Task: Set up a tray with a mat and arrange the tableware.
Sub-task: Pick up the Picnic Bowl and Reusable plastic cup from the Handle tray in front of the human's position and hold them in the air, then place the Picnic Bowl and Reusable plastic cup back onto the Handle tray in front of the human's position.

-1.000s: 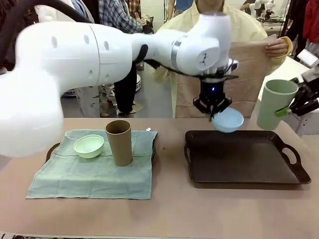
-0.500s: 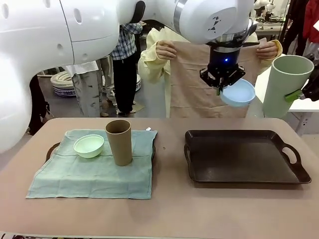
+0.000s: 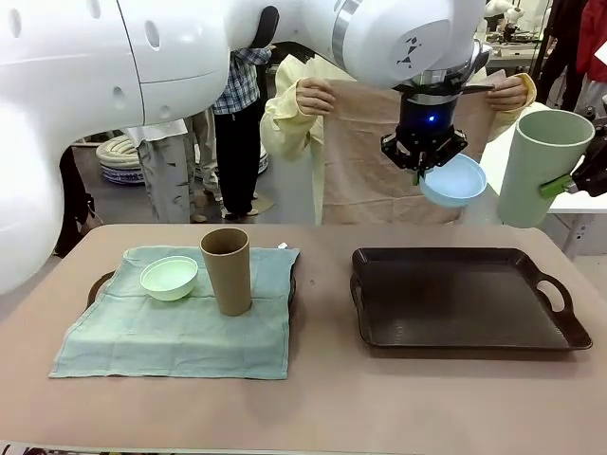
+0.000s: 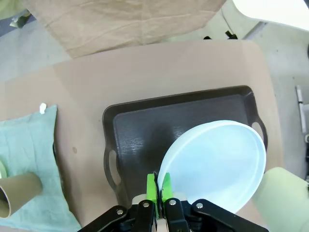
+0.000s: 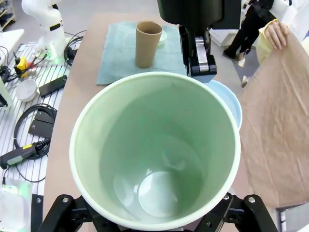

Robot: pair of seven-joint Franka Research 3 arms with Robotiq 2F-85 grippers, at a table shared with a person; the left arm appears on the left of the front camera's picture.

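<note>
The tan surface (image 3: pixel 322 417) carries an empty dark tray (image 3: pixel 455 308) on the right. On the left, a green cloth (image 3: pixel 171 336) lies over a second tray, with the mint green bowl (image 3: pixel 170 278) and the brown cup (image 3: pixel 226 270) on it. Above the dark tray, the left end effector (image 3: pixel 418 163) pinches the rim of the light blue bowl (image 3: pixel 453 180). The right end effector (image 3: pixel 567 180) clasps the pale green cup (image 3: pixel 538 166) in the air. Across the surface a person holds up a brown mat (image 3: pixel 365 161); others stand on the grey floor behind.

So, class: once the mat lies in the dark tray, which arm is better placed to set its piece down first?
Probably left: the left gripper holds the blue bowl over the tray, while the right gripper holds the green cup past the tray's right end.
</note>
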